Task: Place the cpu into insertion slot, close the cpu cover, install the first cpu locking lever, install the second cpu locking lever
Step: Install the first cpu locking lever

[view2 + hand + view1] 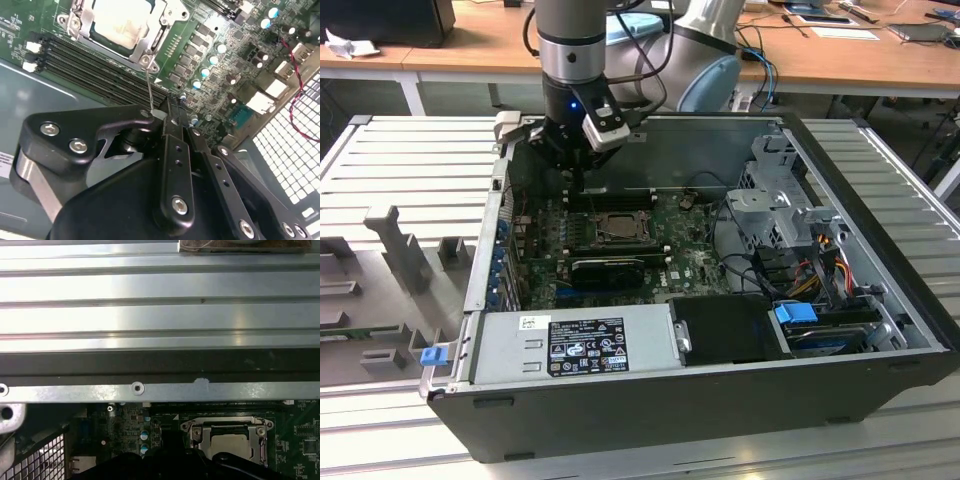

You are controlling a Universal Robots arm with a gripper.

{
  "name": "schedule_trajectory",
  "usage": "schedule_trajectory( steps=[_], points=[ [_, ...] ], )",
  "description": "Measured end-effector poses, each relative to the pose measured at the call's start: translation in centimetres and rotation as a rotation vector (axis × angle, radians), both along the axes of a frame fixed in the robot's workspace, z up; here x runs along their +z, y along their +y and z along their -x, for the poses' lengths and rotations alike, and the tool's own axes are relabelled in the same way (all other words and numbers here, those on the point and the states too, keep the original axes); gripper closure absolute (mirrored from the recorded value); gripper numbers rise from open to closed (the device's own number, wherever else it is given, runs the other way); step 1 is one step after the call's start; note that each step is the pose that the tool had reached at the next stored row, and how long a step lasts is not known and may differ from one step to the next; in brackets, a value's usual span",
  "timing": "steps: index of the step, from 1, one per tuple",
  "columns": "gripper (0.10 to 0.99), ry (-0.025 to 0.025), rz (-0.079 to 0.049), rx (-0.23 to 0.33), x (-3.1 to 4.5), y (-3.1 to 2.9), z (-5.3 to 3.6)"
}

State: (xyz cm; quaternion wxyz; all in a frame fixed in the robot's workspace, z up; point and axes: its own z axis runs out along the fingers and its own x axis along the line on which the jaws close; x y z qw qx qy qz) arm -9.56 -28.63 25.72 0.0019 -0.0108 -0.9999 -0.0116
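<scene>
My jaws are pressed together with no gap between them. In the exterior view they reach down inside the open dark-grey metal computer case (720, 400), at the edge of the green motherboard (220, 70) farthest from that camera.

In the second wrist view the free end of a thin silvery wire locking lever (149, 85) sits right against the side of my black fingertips (173, 114). I cannot tell whether it is pinched there or merely touched. The lever runs from there to a corner of the square black-framed insertion slot (638, 238).

The small square cpu (122, 22), with its flat silvery-grey top, lies in that slot. The thin dark-silver cpu cover frame (141, 46) lies flat down around it, with the chip showing through its cut-out.

Long black memory slots (90, 60) run just beside the socket, between it and my jaws. The case stands on a ribbed grey metal worktop (410, 160).
</scene>
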Motion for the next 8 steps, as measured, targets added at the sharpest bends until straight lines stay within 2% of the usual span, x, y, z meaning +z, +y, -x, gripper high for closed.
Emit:
schedule_trajectory(
  steps=[8],
  points=[
    [0.980,-0.0001,0.000,0.000,-0.01,0.00,-0.52]
  ],
)
